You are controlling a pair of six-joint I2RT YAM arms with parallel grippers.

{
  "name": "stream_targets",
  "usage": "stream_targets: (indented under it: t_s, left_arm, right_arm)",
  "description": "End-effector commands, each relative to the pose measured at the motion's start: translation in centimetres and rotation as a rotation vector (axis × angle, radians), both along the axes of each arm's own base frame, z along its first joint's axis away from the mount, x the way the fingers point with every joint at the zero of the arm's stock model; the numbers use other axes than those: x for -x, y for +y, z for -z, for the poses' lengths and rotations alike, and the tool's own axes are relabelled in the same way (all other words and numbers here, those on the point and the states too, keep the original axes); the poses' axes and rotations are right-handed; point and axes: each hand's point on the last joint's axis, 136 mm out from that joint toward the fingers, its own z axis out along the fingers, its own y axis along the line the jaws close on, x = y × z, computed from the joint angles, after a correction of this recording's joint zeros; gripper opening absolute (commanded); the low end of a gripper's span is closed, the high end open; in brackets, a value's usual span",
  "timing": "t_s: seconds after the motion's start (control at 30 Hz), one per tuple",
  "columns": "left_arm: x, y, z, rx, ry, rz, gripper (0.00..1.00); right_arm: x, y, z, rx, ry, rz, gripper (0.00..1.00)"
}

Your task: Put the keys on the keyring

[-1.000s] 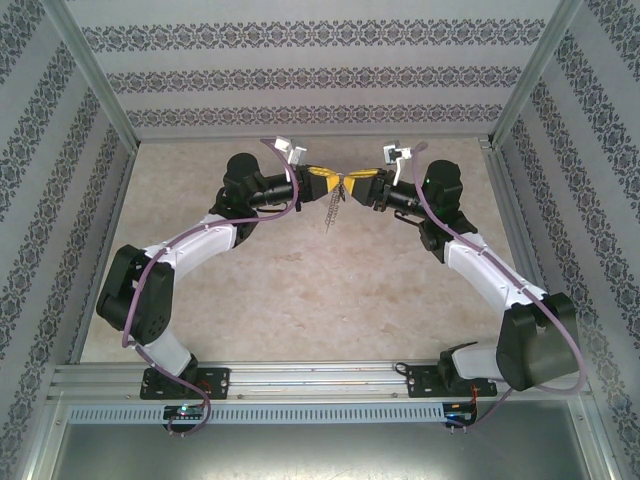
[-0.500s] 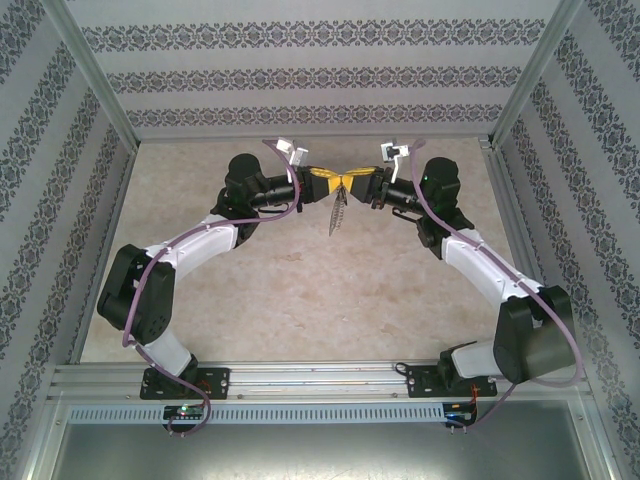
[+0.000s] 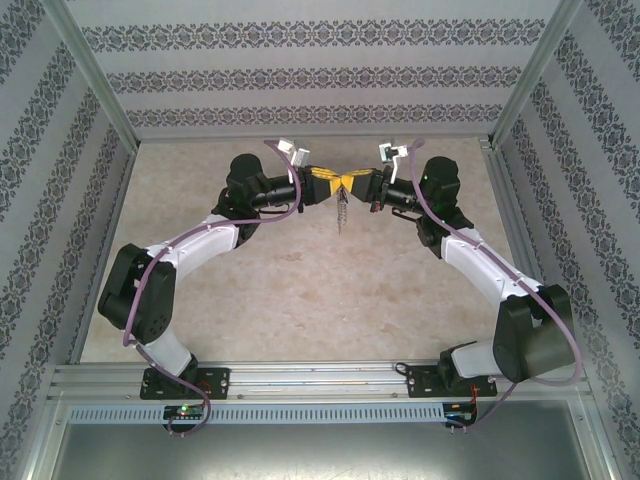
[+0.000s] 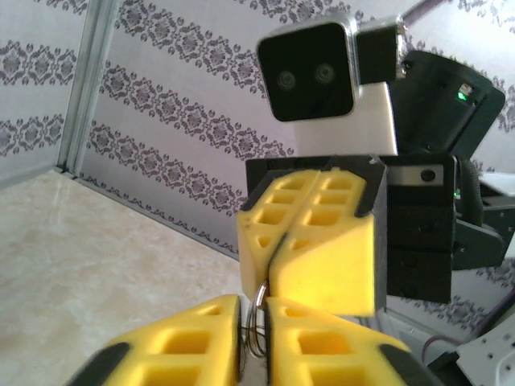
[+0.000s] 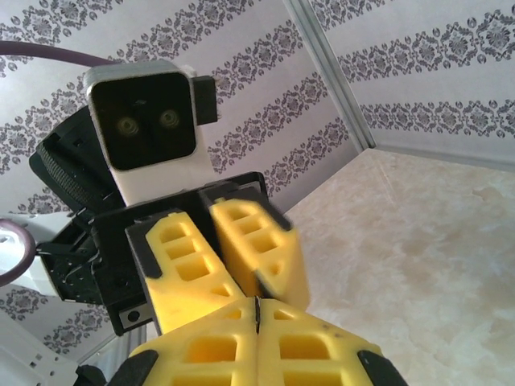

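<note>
Well above the table (image 3: 300, 290), the right pincer clamps the keyring (image 4: 256, 326), chain (image 3: 341, 208) dangling, tip to tip with the left pincer, which is opening.

Soft, even light; the near wrist views seem slightly blurred.

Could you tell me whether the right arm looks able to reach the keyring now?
Yes: the right gripper sits tip to tip with the left gripper and already pinches the keyring, and nothing stands between them.
</note>
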Motion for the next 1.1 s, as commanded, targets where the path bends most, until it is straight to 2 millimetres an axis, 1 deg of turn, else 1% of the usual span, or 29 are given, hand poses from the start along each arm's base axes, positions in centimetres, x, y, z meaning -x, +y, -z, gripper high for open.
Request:
stream_targets:
  t_s: [0.0,0.03,0.17,0.23,0.33,0.4,0.47,0.53,0.67,0.77,1.0,1.07]
  left_arm:
    - [0.5,0.0,-1.7,-0.023,-0.076,0.017,0.29]
    - [0.5,0.3,-1.6,-0.036,-0.076,0.019,0.34]
    - [0.2,1.5,-1.3,-0.087,-0.073,0.01,0.48]
    - [0.2,1.9,-0.8,-0.13,-0.064,0.023,0.58]
    - [0.2,2.1,0.2,-0.2,-0.049,0.036,0.65]
    - [0.3,2.2,0.7,-0.232,-0.044,0.041,0.68]
    - [0.3,2.4,1.2,-0.255,-0.036,0.045,0.72]
    - [0.4,2.4,1.5,-0.269,-0.03,0.057,0.75]
    - [0.5,2.3,1.9,-0.292,-0.013,0.088,0.75]
    - [0.6,2.1,2.0,-0.296,-0.005,0.109,0.72]
    - [0.9,1.8,1.9,-0.28,0.009,0.148,0.6]
    - [0.9,1.8,2.0,-0.278,0.017,0.151,0.52]
  right_arm:
    - [0.1,0.0,-0.3,0.029,-0.038,-0.028,0.0]
    - [0.1,-0.1,0.1,0.042,-0.034,-0.031,0.0]
    - [-0.4,-0.8,1.3,0.07,-0.015,-0.036,0.0]
    - [-0.2,-0.7,2.0,0.095,-0.007,-0.064,0.0]
    - [-0.1,-0.6,2.5,0.128,-0.007,-0.096,0.0]
    - [-0.1,-0.6,2.4,0.142,-0.012,-0.106,0.0]
    - [-0.1,-0.6,2.5,0.171,-0.011,-0.111,0.0]
    - [0.1,-0.5,2.6,0.209,-0.012,-0.117,0.0]
    - [0.6,-0.3,3.1,0.286,-0.014,-0.122,0.0]
    - [0.9,-0.1,3.2,0.329,-0.017,-0.125,0.0]
    - [1.3,0.5,2.7,0.329,-0.033,-0.142,0.0]
    - [1.4,0.7,2.3,0.319,-0.038,-0.151,0.0]
